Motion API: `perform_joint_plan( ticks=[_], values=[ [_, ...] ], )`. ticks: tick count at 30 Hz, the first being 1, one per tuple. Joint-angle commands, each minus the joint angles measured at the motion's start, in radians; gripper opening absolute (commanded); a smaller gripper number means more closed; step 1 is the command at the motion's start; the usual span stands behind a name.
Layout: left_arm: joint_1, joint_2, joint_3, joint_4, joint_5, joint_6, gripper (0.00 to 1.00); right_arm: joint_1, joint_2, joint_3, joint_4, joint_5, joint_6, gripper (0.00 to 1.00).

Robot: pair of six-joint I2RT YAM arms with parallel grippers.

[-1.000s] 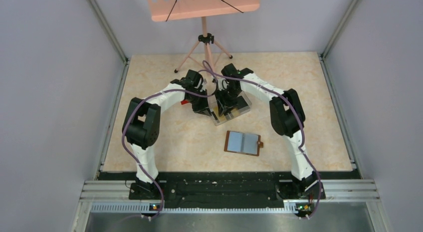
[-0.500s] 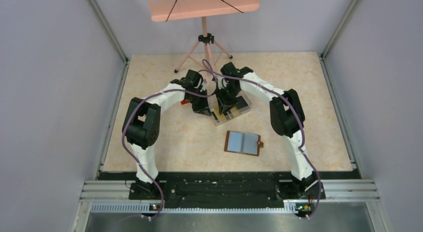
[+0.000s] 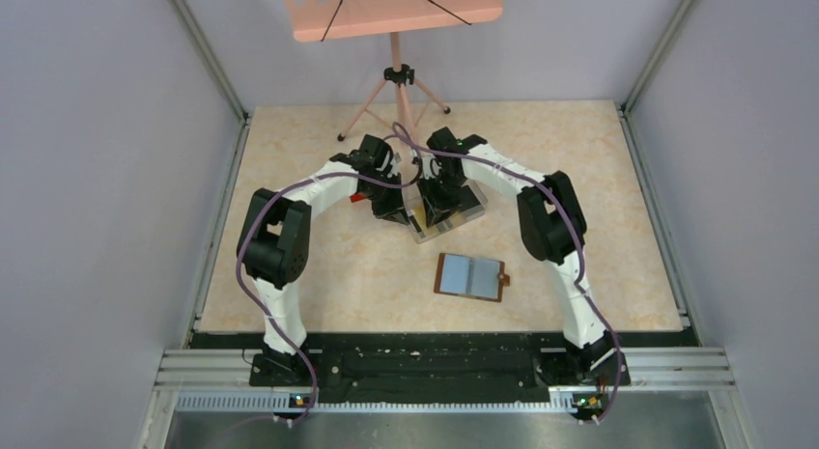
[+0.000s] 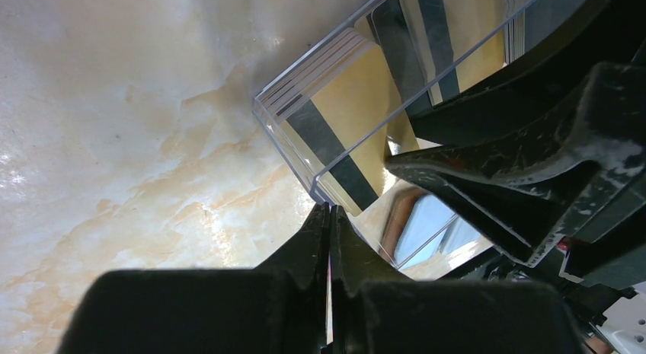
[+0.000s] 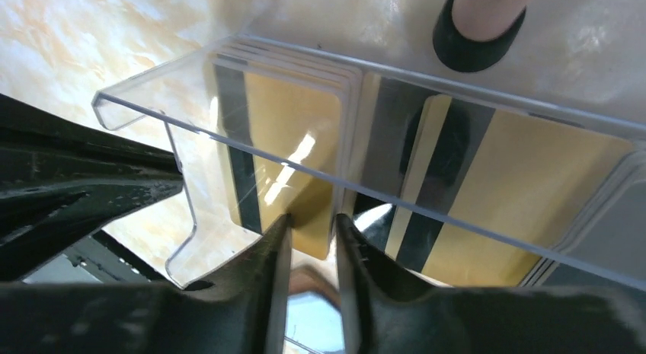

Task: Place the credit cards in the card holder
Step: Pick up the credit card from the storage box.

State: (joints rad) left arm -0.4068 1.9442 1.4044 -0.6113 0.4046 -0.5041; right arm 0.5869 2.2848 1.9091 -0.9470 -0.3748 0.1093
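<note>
At the clear plastic box [image 3: 473,206], both my arms reach down to its left end. My left gripper [image 4: 329,211] is pressed fully together just outside the box's corner. My right gripper [image 5: 311,226] has its jaws slightly apart against the tan-yellow credit cards [image 5: 293,133] stacked inside the box; whether it pinches one I cannot tell. Nearer me than the box, the card holder [image 3: 470,276] lies open on the table [image 3: 319,275].
</note>
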Motion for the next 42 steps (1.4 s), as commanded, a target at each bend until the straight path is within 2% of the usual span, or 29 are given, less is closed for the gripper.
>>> perform_joint_plan(
  ticks=[1, 5, 6, 15, 19, 21, 24, 26, 27, 35, 42],
  values=[
    [-0.014, 0.036, -0.006, 0.006, 0.023, 0.015, 0.00, 0.019, 0.025, -0.007, 0.001, -0.041, 0.000, 0.23],
    [-0.015, 0.035, -0.007, 0.003, 0.022, 0.017, 0.00, 0.019, 0.019, 0.004, 0.002, -0.041, 0.007, 0.02],
    [-0.015, 0.036, -0.006, 0.004, 0.023, 0.018, 0.00, 0.019, 0.014, 0.007, 0.002, -0.036, 0.009, 0.00],
    [-0.015, 0.036, -0.006, 0.003, 0.025, 0.018, 0.00, 0.033, -0.016, 0.040, -0.035, 0.039, -0.007, 0.00],
    [-0.015, 0.036, -0.007, 0.005, 0.025, 0.016, 0.00, 0.036, -0.007, 0.037, -0.036, 0.044, -0.020, 0.17],
    [-0.015, 0.033, -0.009, 0.005, 0.025, 0.016, 0.00, 0.039, 0.005, 0.038, -0.037, 0.040, -0.025, 0.19],
    [-0.015, 0.032, -0.017, 0.008, 0.026, 0.016, 0.00, 0.046, 0.018, 0.043, -0.037, 0.054, -0.027, 0.15],
    [-0.015, 0.028, -0.020, 0.009, 0.026, 0.016, 0.00, 0.049, 0.019, 0.048, -0.040, 0.066, -0.027, 0.03],
    [-0.015, 0.028, -0.022, 0.010, 0.026, 0.016, 0.00, 0.051, 0.016, 0.050, -0.042, 0.079, -0.027, 0.00],
    [-0.015, 0.033, -0.015, 0.007, 0.026, 0.018, 0.00, 0.071, 0.005, 0.083, -0.081, 0.141, -0.047, 0.00],
    [-0.015, 0.033, -0.017, 0.008, 0.030, 0.016, 0.00, 0.080, -0.028, 0.107, -0.086, 0.087, -0.039, 0.00]
  ],
)
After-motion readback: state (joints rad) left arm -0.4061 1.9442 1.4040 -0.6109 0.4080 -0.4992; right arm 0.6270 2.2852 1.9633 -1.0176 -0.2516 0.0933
